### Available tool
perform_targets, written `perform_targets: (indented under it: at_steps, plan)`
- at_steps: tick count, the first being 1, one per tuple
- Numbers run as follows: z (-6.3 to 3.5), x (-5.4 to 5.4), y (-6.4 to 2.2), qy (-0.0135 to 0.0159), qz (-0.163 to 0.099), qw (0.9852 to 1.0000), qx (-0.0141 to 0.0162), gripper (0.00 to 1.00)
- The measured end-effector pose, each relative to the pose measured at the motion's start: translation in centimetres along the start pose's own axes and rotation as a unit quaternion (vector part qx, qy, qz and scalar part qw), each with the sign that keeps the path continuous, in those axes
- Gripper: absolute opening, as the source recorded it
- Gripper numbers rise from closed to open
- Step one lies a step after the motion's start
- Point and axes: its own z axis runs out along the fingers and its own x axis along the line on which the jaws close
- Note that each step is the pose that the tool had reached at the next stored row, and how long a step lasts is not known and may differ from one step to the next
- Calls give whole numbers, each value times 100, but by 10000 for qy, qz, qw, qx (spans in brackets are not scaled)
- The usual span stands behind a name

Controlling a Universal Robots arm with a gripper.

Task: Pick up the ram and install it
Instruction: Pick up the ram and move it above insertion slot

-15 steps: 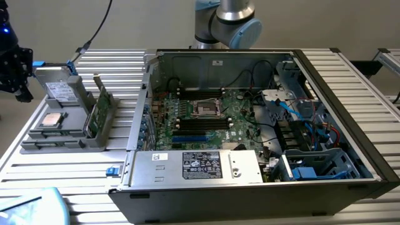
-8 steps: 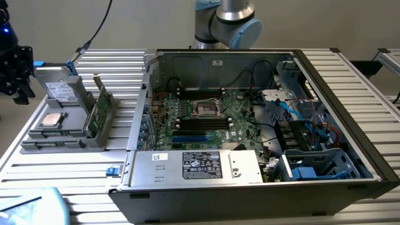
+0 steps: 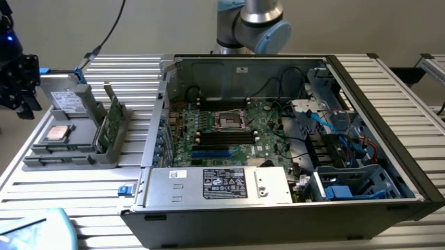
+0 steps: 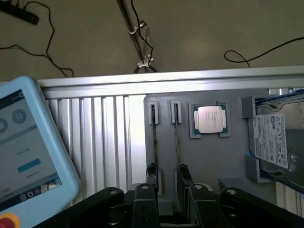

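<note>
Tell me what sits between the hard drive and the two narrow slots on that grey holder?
A square processor chip, seen in the wrist view.

Probably a robotics lab: open computer case on slatted aluminium bench.

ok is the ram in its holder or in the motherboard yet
in the holder: the ram stands upright on edge in the grey holder outside the computer case, not on the motherboard
</note>
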Motion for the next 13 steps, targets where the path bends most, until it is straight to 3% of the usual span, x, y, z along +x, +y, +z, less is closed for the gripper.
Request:
perform_targets:
  at_steps: [10,13]
  plan:
    - [183,-7,11,15,-152,9999,12,31]
    - [228,-7,18,16,-173,9998,35,31]
